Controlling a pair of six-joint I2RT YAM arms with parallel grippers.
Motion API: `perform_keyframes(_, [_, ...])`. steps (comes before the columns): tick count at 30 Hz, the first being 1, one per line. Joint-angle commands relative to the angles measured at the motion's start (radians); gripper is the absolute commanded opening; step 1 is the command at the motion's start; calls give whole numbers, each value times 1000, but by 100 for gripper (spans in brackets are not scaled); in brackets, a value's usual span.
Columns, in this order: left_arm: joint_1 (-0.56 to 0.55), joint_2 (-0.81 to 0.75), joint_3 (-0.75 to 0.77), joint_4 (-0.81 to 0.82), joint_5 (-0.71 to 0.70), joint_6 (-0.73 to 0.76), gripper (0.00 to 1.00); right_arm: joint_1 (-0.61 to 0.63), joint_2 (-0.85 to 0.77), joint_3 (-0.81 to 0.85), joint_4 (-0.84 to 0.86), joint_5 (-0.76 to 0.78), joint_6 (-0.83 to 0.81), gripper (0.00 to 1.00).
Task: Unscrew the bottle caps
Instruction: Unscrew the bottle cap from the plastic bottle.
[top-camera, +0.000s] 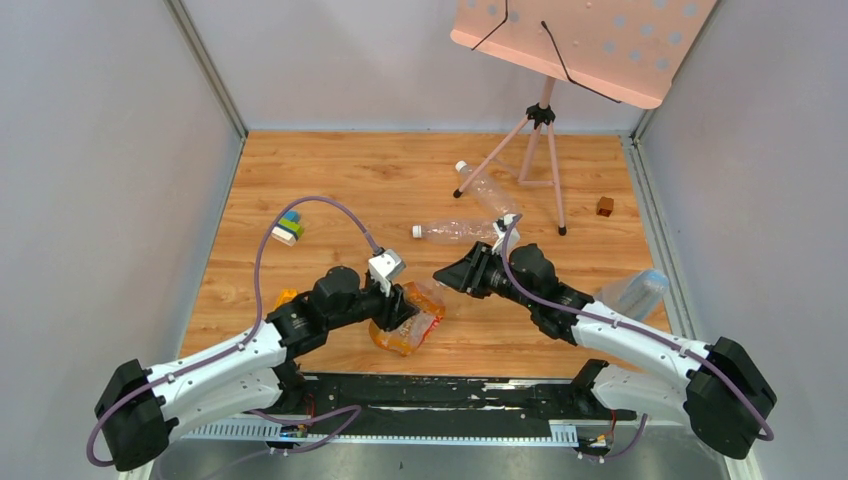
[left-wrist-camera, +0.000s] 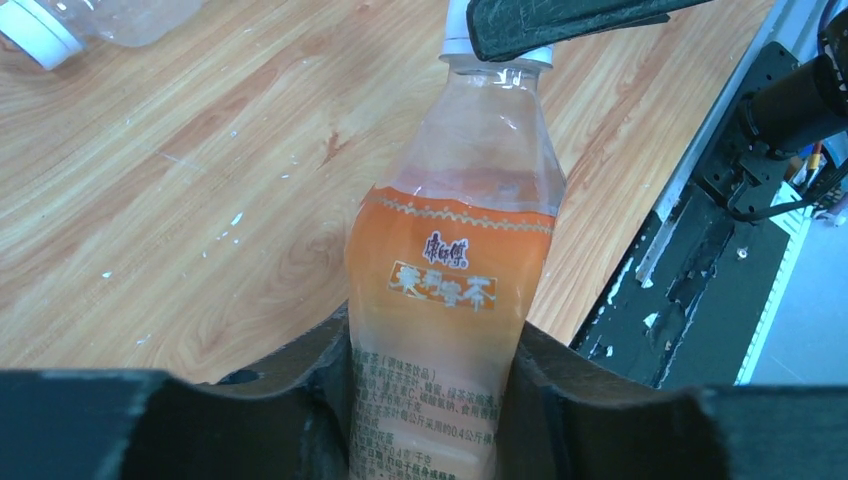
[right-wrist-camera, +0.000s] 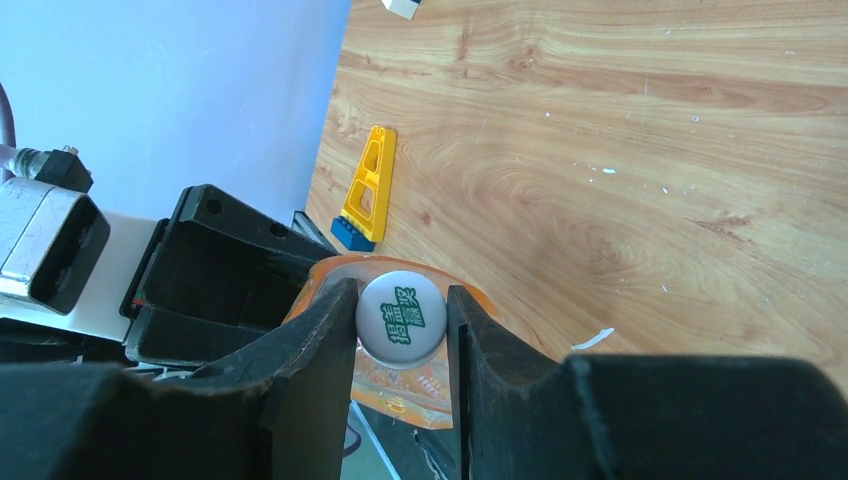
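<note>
An orange-labelled clear bottle (left-wrist-camera: 450, 280) lies tilted near the table's front, its body between the black fingers of my left gripper (left-wrist-camera: 430, 420), which is partly open. In the top view that bottle (top-camera: 408, 325) sits under my left gripper (top-camera: 398, 308). The bottle's white cap (right-wrist-camera: 400, 318), printed with green characters, is clamped between the fingers of my right gripper (right-wrist-camera: 400, 335), which is shut on it. From above, my right gripper (top-camera: 442, 276) meets the bottle's neck from the right. Two more clear bottles (top-camera: 458, 232) (top-camera: 487, 188) with white caps (top-camera: 417, 232) (top-camera: 461, 167) lie farther back.
A pink music stand's tripod (top-camera: 540, 140) stands at the back right. A brown cube (top-camera: 605, 206) sits near the right wall, and another clear bottle (top-camera: 635, 292) lies by my right arm. Toy bricks (top-camera: 289, 227) lie at the left, a yellow piece (right-wrist-camera: 368, 190) near the left arm.
</note>
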Motion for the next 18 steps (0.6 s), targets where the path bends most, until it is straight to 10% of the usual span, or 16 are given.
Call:
perform_keyframes(1, [2,14,-5,102,41,27,51,6,-8,10,75,-58,3,13])
perform_keyframes(9, [2,-13,-44,151,33,15,61,5,-22,-4,71,-45,6,13])
perform_keyframes(18, [2,-13,-78,185,-35,20,18,-5,-31,-6,61,-68,-1,14])
